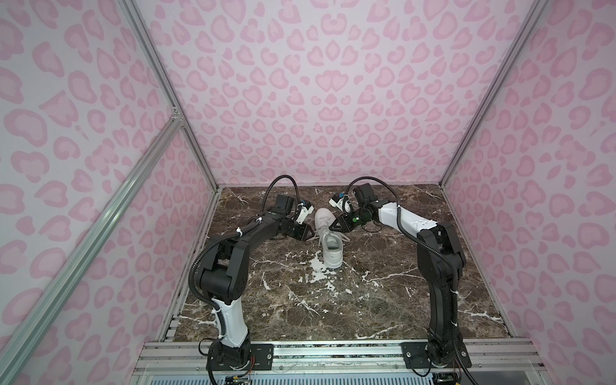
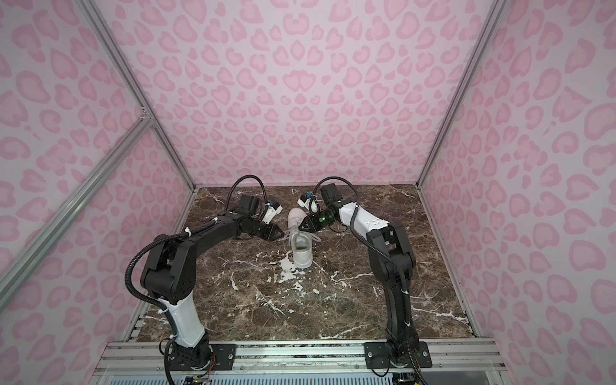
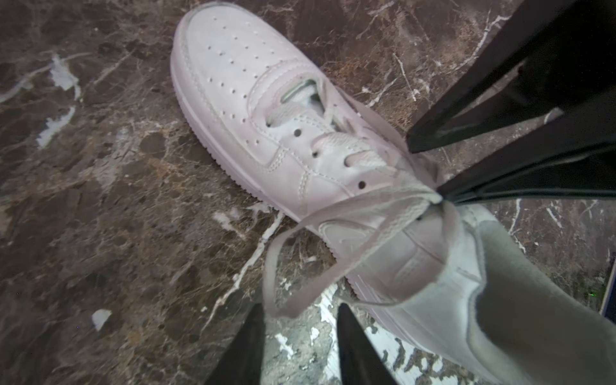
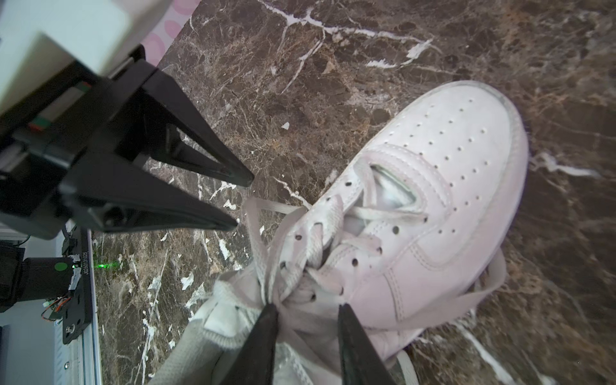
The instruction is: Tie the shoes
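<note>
Now our left gripper hangs, jaws apart, beside a lace loop; our right gripper straddles the lace crossing on the white sneaker (gripping or not, we cannot tell).

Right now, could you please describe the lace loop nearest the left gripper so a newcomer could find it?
Start at the white sneaker on the brown marble table. Its laces form a loop on each side. The left loop, unlike the opposite loop, ends by the fingertips of the open left gripper.
</note>
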